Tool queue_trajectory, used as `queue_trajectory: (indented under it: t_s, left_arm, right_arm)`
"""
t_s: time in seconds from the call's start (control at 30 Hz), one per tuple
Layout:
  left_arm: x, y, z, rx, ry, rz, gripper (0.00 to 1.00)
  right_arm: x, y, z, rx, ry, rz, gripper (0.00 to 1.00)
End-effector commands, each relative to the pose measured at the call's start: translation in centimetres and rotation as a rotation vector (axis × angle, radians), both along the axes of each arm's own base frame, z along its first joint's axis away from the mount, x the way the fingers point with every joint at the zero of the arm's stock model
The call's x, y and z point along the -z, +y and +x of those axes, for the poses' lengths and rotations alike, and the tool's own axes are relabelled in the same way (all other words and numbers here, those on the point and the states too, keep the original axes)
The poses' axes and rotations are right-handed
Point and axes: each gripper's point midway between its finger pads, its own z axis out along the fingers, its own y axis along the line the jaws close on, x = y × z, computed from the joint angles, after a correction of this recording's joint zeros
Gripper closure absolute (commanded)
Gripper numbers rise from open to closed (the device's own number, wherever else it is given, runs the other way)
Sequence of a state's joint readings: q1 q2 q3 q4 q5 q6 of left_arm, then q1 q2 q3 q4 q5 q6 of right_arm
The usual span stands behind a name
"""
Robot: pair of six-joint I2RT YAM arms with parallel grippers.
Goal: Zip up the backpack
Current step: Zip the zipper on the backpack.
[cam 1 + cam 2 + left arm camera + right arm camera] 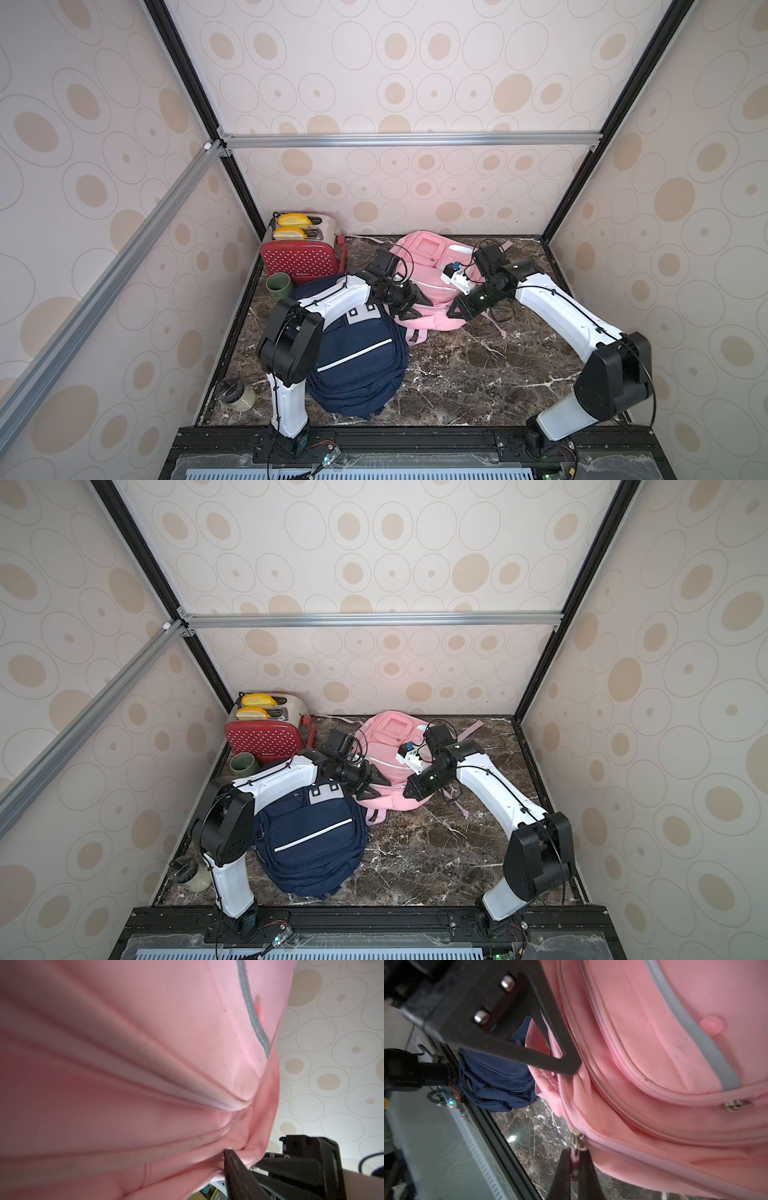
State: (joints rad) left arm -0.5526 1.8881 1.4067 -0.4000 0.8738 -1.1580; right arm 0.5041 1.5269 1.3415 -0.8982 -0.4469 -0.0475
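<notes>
Pink backpack (428, 266) lies at the rear centre of the marble tabletop (478, 374), just beside a navy backpack (361, 365). The right gripper (575, 1152) is pinched tight on the zipper pull (574, 1164). The left gripper (415, 305) presses bunched fabric, and whether it grips cannot be told. Judged step: drawing the zipper, which next calls for a steady pull along the track with the fabric braced taut.

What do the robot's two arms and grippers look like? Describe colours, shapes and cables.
The left arm and right arm have glossy white shells, bulky black joint housings and thin black cables looping alongside. The left gripper and right gripper are matte black with flat, triangular, cut-out fingers.
</notes>
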Motion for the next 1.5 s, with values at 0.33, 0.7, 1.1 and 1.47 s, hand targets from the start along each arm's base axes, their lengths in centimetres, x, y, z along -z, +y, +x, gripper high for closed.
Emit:
queue_trajectory:
  t_s: [0.33, 0.7, 1.1, 1.47]
  left_arm:
    - [1.7, -0.4, 0.2, 0.049, -0.018, 0.032, 1.0]
    - [3.3, 6.3, 3.7, -0.009, -0.063, 0.206, 1.0]
    - [3.5, 8.4, 6.4, 0.039, -0.164, 0.347, 1.0]
    - [4.2, 15.0, 8.9, 0.056, -0.238, 0.562, 1.0]
  right_arm:
    - [-8.9, -0.5, 2.3, -0.151, -0.597, -0.11, 1.0]
    - [-2.4, -1.5, -5.9, -0.278, -0.015, -0.09, 1.0]
    - [2.6, -1.5, -8.6, -0.044, 0.515, -0.015, 1.0]
    - [3.8, -7.4, -6.6, 0.139, 0.515, -0.181, 1.0]
